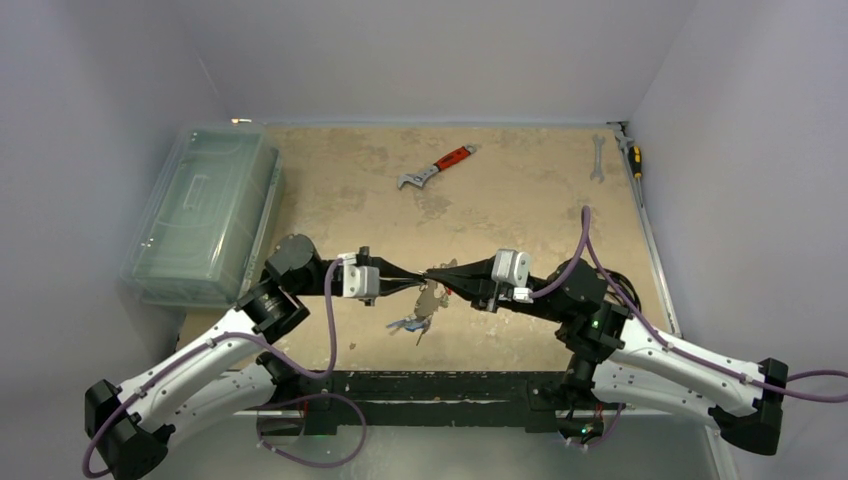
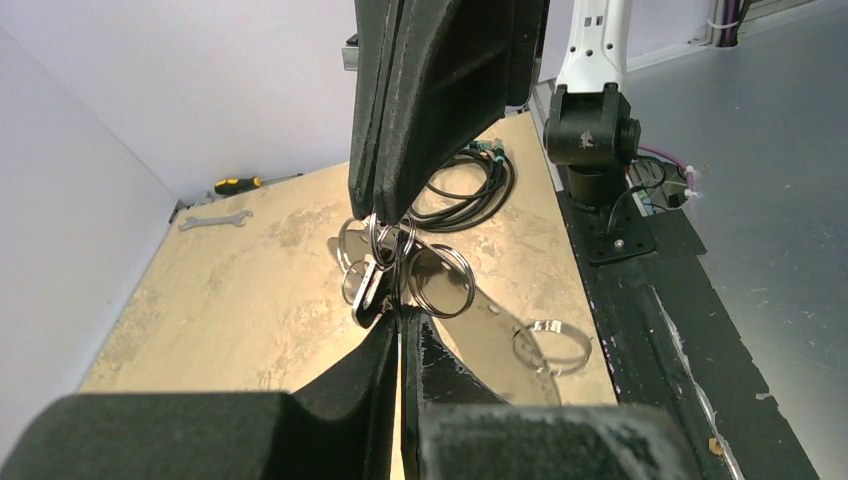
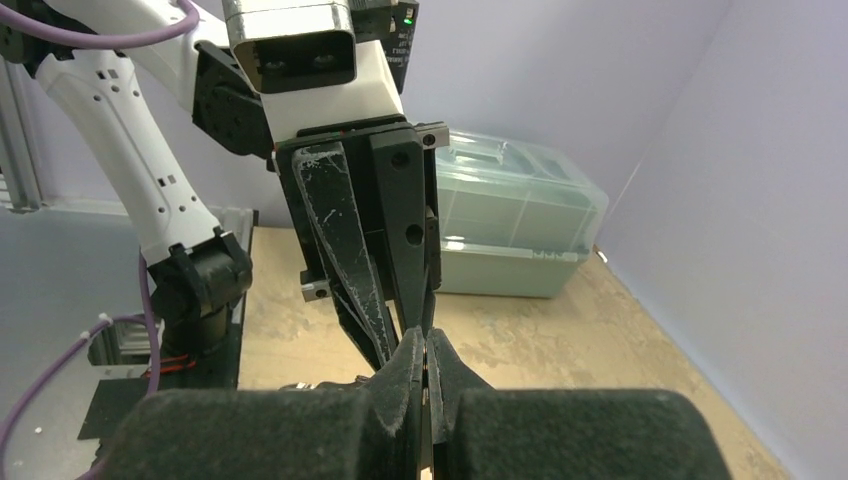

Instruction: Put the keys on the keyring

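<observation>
Left wrist: keyring (image 2: 378,262) pinched between left hand (image 2: 400,325) below, right hand (image 2: 383,208) above.

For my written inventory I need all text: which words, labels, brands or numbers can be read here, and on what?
None can be read. The red-handled wrench, the clear plastic box and the metal rings show no legible marking; any print is too small.

White arms (image 1: 190,370), black joints (image 1: 268,305), purple cables (image 1: 329,320).
</observation>
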`<state>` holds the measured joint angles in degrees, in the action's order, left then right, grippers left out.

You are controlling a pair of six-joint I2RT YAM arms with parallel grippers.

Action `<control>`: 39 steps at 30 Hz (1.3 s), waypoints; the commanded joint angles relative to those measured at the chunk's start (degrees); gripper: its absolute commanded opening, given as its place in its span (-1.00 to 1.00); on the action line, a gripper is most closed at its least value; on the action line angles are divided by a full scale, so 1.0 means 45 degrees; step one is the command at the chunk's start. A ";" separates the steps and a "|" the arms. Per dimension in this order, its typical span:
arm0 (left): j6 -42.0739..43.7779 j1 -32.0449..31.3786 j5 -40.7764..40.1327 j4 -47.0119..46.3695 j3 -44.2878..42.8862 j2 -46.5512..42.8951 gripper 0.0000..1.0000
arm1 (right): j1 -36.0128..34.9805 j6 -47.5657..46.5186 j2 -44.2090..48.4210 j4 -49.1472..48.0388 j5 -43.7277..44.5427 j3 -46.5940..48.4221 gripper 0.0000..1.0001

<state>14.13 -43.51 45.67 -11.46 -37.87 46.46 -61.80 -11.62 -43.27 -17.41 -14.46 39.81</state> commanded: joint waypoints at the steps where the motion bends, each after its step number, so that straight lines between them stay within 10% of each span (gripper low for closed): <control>1: 0.0114 0.0075 0.0237 -0.0391 -0.0237 -0.0195 -1.00 | 0.0023 0.0005 0.0237 -0.0402 0.0201 -0.0080 -1.00; 5: 0.0140 0.0082 0.0336 -0.0315 -0.0238 -0.0131 -1.00 | 0.0023 -0.0015 0.0243 -0.0442 0.0278 -0.0122 -1.00; 9: 0.1137 0.0101 -0.0104 0.0891 -0.0510 -0.0161 -0.34 | 0.0022 -0.0088 0.0350 -0.0425 0.0427 0.0022 -1.00; 15: 0.2857 0.0096 -0.2555 0.2731 -0.0536 -0.0985 0.01 | 0.0023 -0.0250 0.0539 -0.0084 0.0646 0.0103 -1.00; 39: 0.2620 0.0595 -1.5595 0.0620 0.0484 -0.2473 0.32 | 0.0023 -0.0388 -0.2607 -0.3021 0.2289 0.0136 -1.00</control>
<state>27.83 -42.06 -14.06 -5.54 -35.75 34.96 -61.82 -12.08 -51.59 -21.76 -6.59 37.34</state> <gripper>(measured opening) 0.658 0.005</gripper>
